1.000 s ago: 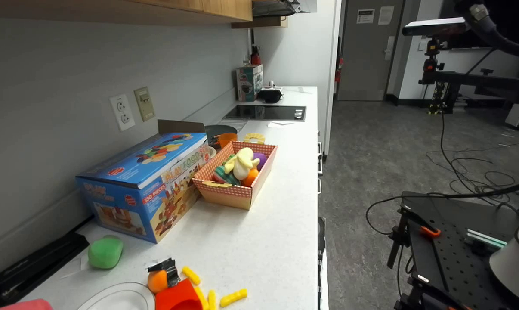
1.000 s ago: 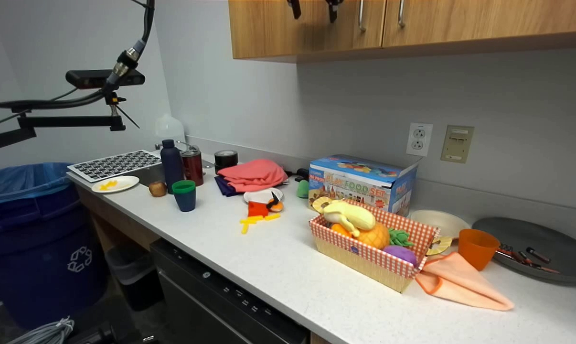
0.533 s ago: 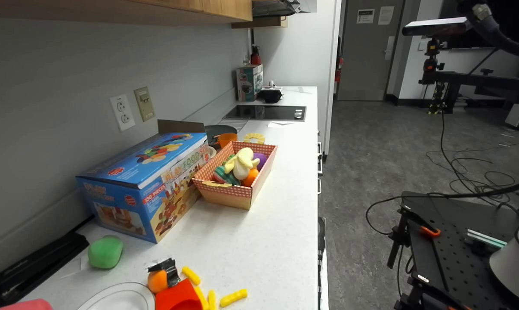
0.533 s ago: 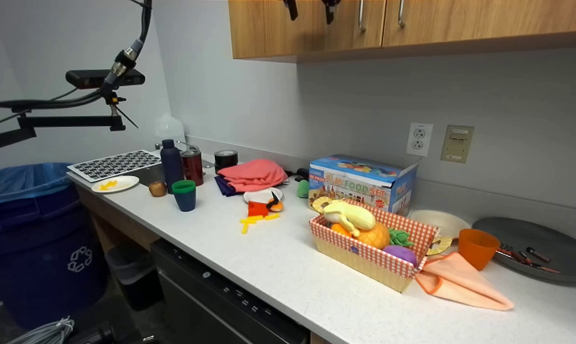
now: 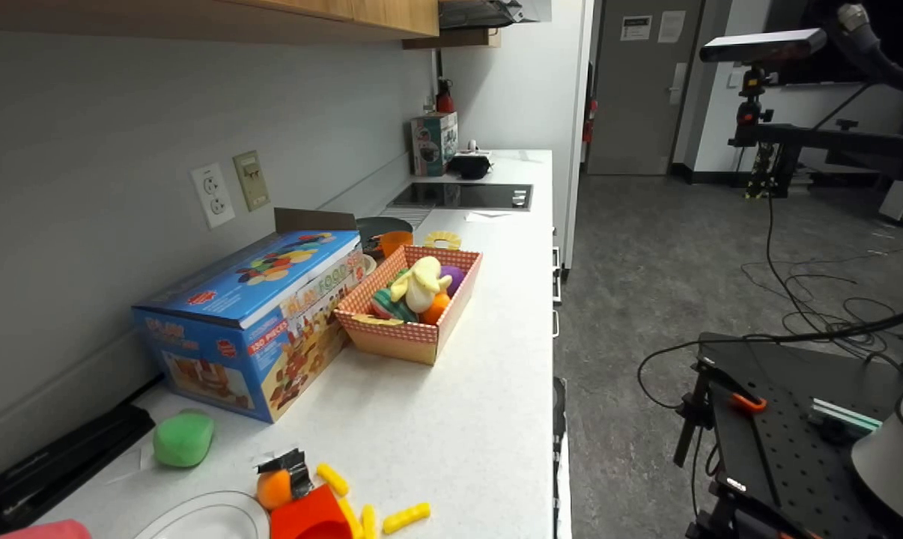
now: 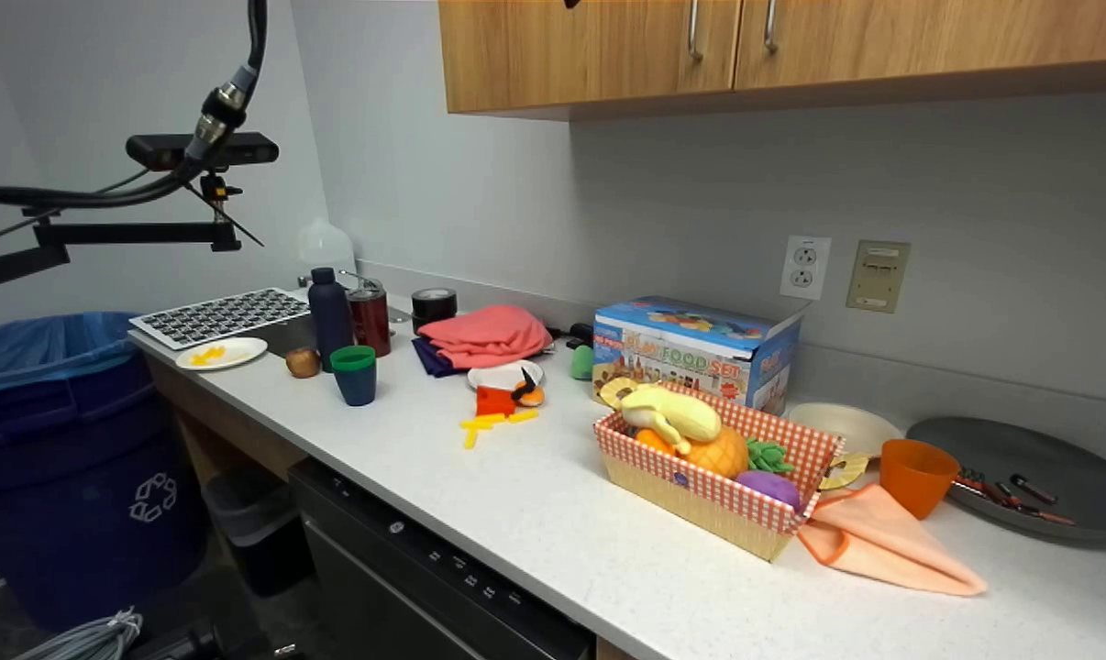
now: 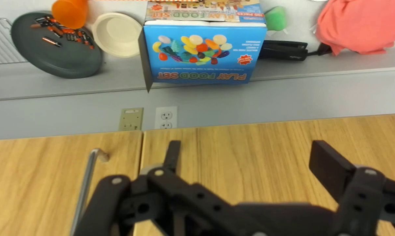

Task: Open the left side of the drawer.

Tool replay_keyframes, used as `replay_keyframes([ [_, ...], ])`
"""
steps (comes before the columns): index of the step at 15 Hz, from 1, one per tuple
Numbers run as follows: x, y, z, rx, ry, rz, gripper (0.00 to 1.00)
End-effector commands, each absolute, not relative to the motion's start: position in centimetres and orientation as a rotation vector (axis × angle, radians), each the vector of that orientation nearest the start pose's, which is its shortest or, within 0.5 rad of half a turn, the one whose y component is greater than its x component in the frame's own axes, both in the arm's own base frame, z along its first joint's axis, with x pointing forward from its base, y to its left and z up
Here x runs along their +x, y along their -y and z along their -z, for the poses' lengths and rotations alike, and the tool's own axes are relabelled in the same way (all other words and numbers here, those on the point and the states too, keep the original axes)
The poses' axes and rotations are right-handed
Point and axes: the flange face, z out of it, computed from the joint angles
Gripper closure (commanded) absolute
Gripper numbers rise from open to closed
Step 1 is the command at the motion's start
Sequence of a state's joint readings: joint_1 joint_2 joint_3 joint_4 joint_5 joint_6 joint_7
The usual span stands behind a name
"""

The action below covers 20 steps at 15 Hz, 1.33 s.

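The wall cabinet (image 6: pixel 791 99) — probably what the sentence is calling a drawer — is hanging above the counter (image 6: pixel 553 495). Its left door (image 6: pixel 590 50) is sitting closed in an exterior view, with its handle (image 6: pixel 693 32) showing no grip upon it. In the wrist view the gripper (image 7: pixel 246 154) is facing that door, fingers (image 7: pixel 330 165) spread wide and nothing held between them; whether either is touching the door, the views are not settling. Progress on opening is standing at nil, by this judgement: engaging the handle and swinging the door out are both remaining.
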<state>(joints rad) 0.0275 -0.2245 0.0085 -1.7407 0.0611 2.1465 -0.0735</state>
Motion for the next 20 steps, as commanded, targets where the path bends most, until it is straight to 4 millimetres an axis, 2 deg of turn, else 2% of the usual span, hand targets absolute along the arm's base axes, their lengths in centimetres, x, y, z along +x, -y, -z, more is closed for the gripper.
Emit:
replay_keyframes([
  [1, 51.1, -0.5, -74.1, -2.96, 0.06, 1.044, 0.0],
  [5, 51.7, -0.1, -75.3, -2.907, 0.066, 1.17, 0.0],
  [11, 55.4, 2.0, -71.8, -2.845, 0.053, 1.305, 0.0],
  [17, 57.9, 1.5, -70.4, -2.81, 0.079, 1.352, 0.0],
  [18, 58.2, 1.4, -70.3, -2.806, 0.08, 1.356, 0.05],
  [19, 58.3, 1.3, -70.2, -2.801, 0.079, 1.357, 0.26],
  [20, 58.3, 1.3, -70.1, -2.794, 0.081, 1.36, 0.29],
])
